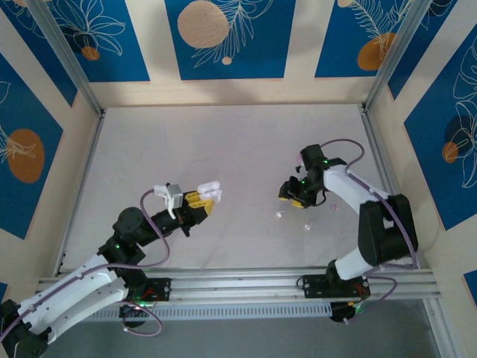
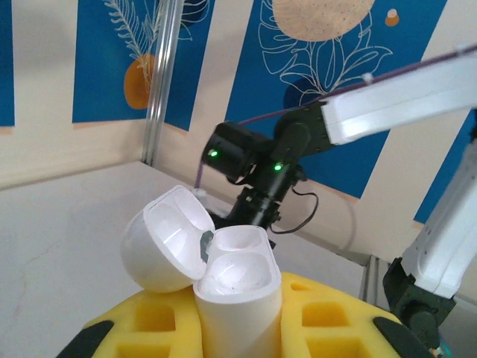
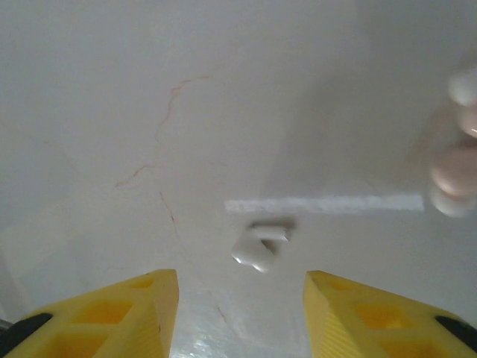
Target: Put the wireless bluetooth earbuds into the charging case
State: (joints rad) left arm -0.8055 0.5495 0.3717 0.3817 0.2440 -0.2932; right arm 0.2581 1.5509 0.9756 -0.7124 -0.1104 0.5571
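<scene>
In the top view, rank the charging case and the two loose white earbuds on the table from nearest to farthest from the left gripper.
1. charging case: clamped in the left gripper itself, lid open.
2. left earbud: lying loose, well off to the gripper's right.
3. right earbud: farther right again, slightly closer to the arm bases.

White earbud [image 3: 258, 250] ahead of spread-fingered tool [image 3: 240, 280]

The charging case [image 2: 237, 291] stands upright between the fingers of the left gripper [image 1: 203, 200], lid [image 2: 168, 239] hinged over to its left. The right gripper [image 1: 296, 195] sits to the right, well apart. One earbud [image 3: 258, 250] lies on the table [image 3: 223, 97], ahead of and between the right gripper's fingers.
</scene>
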